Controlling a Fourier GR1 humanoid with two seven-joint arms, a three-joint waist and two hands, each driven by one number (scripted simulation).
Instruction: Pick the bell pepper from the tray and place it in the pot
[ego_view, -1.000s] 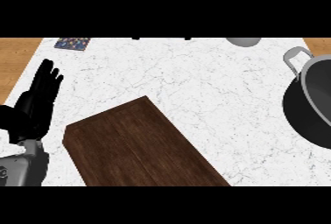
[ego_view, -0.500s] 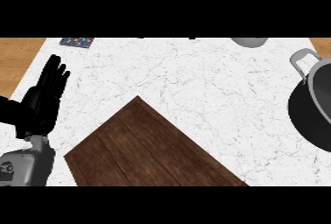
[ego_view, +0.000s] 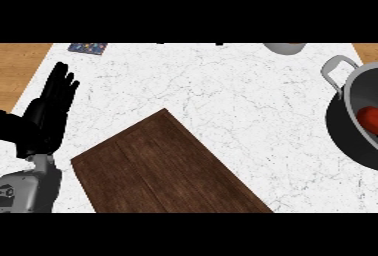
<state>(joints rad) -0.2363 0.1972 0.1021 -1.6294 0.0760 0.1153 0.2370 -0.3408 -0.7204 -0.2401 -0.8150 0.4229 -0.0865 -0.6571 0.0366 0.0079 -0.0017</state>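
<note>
A dark wooden tray (ego_view: 166, 167) lies bare on the white marble counter, running off the lower edge. At the right edge stands a dark pot (ego_view: 353, 125) with a metal handle. A red bell pepper (ego_view: 368, 117) lies inside it, partly cut off by the view's edge. My left hand (ego_view: 46, 116) rests open at the left edge, fingers straight and pointing up, apart from the tray. My right hand is out of view.
A grey round object (ego_view: 284, 48) sits at the counter's far edge, upper right. A small dark patterned item (ego_view: 88, 47) lies at the far left corner. Wooden floor shows beyond the counter at both upper corners.
The view has shifted, so the tray appears turned and the pot shows more of its inside. The red pepper now appears in the pot. My left hand stays open at the left.
</note>
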